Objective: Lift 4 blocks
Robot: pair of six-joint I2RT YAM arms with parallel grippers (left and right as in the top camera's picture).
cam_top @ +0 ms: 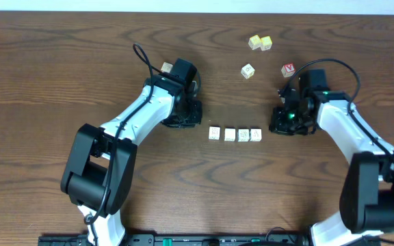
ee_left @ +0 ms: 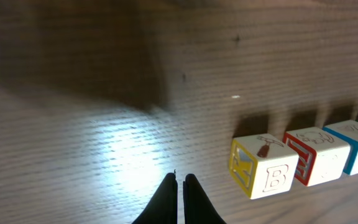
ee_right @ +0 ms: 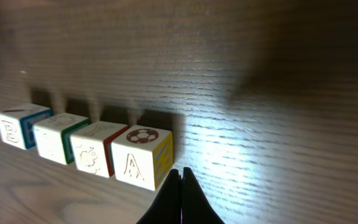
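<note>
Four blocks lie in a left-to-right row at mid-table: the first, second, third and fourth. My left gripper sits just left of the row, low over the table and shut on nothing. In the left wrist view the shut tips are apart from the yellow-edged "B" block. My right gripper sits just right of the row. In the right wrist view its shut, empty tips stand close beside the "A" block.
Behind the row lie two yellow cubes, a lone pale cube and a red-letter cube close to the right arm. Bare wooden table stretches to the left and front.
</note>
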